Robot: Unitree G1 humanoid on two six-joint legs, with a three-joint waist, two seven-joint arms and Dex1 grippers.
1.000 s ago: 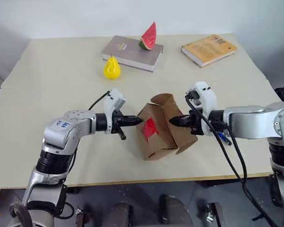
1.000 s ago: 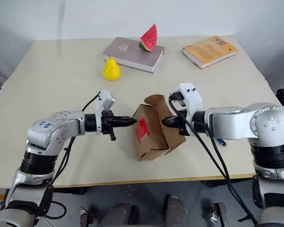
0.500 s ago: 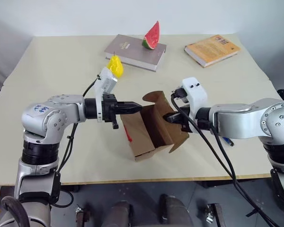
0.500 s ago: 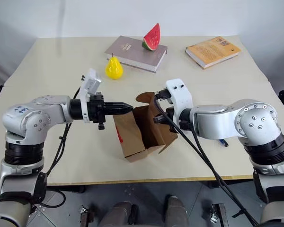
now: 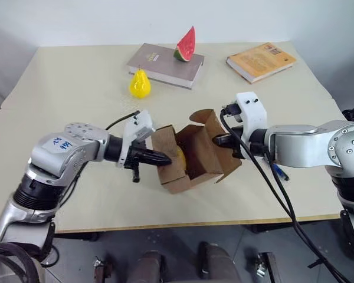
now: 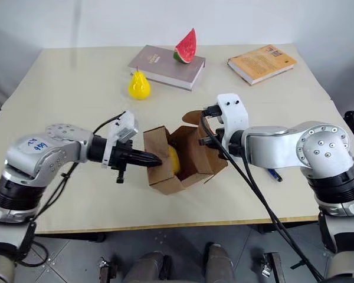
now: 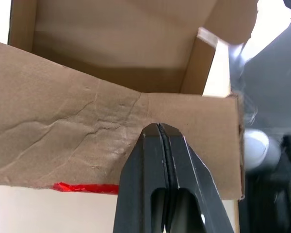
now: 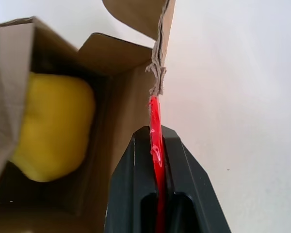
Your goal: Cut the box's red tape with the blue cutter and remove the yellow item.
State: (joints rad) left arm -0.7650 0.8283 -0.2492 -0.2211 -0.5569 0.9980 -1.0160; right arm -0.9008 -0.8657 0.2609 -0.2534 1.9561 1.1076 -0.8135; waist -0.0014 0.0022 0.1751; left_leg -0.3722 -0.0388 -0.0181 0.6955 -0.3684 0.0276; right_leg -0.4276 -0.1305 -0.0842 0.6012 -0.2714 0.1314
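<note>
While the right hand pinches the box open above the surface, left hand shut against the outside of one flap and right hand on the flap with the red tape, only the left is free. Tilting it further could spill the yellow item, and pulling could tear the cardboard.

Far side of table: fruit + books
Yellow pear upright just beside grey book; watermelon slice stands on that book's far end; orange book well apart, to the right
</note>
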